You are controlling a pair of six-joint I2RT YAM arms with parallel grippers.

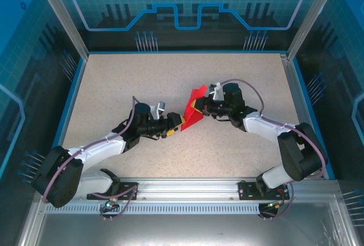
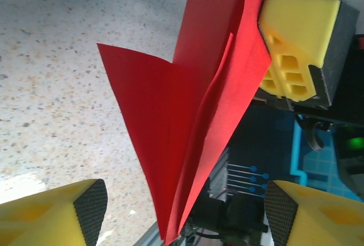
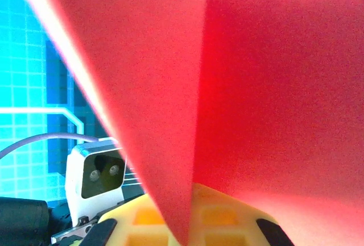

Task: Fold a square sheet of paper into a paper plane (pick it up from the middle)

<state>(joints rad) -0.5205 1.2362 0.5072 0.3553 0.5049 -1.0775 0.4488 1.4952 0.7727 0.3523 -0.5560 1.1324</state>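
With your right claw (image 1: 196, 109) pinching the folded red paper (image 2: 165, 121) and your left claw (image 2: 185, 207) open, centre the crease (image 2: 172, 87) between its pads (image 2: 91, 209) before you close.

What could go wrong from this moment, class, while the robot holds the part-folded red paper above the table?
1. The left fingers stand open, clear of the red paper, so the right fingers alone pinch it; it may slip or swing.
2. Its flaps splay apart, so the folds may spring open.
3. If the left fingers close now, they might crumple a loose flap.
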